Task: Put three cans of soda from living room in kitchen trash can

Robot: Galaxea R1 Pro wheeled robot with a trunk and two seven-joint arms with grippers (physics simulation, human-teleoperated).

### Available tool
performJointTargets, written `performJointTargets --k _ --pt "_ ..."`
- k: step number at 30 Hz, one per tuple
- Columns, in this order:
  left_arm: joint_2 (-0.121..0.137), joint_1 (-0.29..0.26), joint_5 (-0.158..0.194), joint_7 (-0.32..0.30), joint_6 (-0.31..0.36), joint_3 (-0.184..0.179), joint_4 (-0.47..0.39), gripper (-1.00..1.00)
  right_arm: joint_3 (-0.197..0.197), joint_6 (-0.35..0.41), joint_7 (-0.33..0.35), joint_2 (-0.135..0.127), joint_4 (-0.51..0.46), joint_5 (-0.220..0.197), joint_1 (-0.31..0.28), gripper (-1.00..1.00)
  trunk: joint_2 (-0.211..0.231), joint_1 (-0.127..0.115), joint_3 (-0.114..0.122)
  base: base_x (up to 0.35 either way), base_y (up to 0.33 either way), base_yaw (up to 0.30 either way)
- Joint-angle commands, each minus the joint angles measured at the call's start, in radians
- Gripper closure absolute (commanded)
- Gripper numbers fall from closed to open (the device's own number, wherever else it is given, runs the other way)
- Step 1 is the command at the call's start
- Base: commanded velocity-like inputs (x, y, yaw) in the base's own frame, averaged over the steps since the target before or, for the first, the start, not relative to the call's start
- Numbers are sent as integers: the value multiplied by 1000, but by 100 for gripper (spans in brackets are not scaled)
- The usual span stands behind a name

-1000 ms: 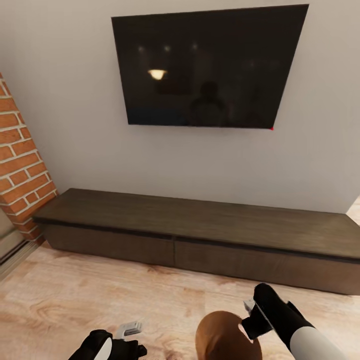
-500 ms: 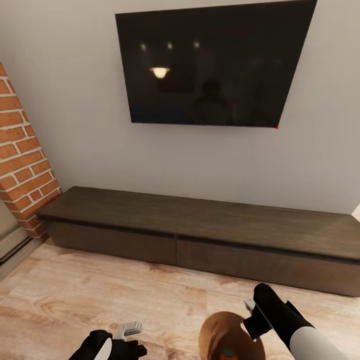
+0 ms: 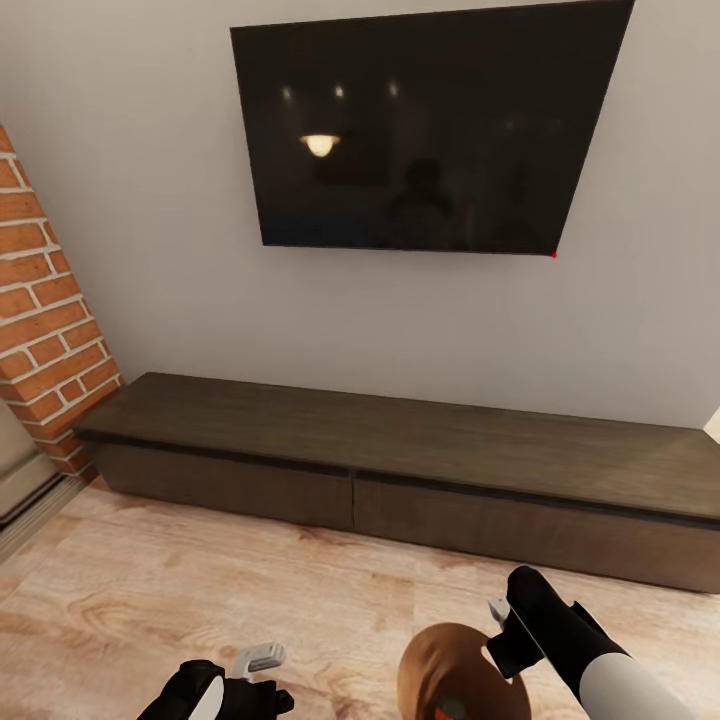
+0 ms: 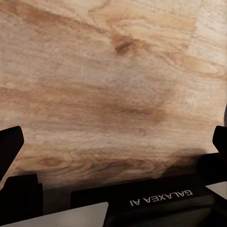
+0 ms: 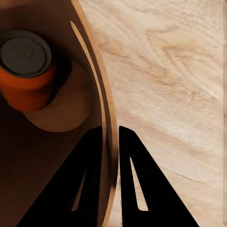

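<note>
Bin sits low at the bottom of the head view, gripped at its rim by the right gripper, whose black arm reaches in from the right. In the right wrist view the two black fingers of that gripper are closed on the thin wall of the bin, one finger inside and one outside, with the rim running between them. Inside the bin, on its brown bottom well past the fingertips, stands one orange can with a dark grey top; in the head view a small patch of that can peeks out at the lower edge. Beyond the outer finger lies light wood floor.

The left gripper hangs low to the left of the bin, well apart from it. In the left wrist view its dark fingers stand far apart at the two edges, spread wide with nothing between them but plank floor.

Ahead of both grippers runs a long, low dark wood cabinet against a pale wall, with a black TV mounted above it. A red-brick chimney stands at the far left.
</note>
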Motion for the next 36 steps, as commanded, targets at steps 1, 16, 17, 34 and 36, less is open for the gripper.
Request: performJointTargets --k 1,16,17,34,36 --pt "0 0 0 0 0 0 0 -100 -1 5 6 0 0 -20 0 100 0 0 0 0 0 0" --pt "0 1 0 -1 0 3 -1 -100 -1 6 0 0 -54 -19 0 100 0 0 -7 0 0 60" --pt "0 1 0 -1 0 3 -1 -100 -1 7 1 0 -64 -19 0 100 0 0 -8 0 0 99" --pt "2 2 2 -3 0 8 1 -100 -2 16 2 9 -113 -18 -3 100 0 0 -28 0 12 120" --pt "2 2 3 -3 0 8 2 -100 -2 16 2 12 -113 -18 -3 100 0 0 -31 0 34 161"
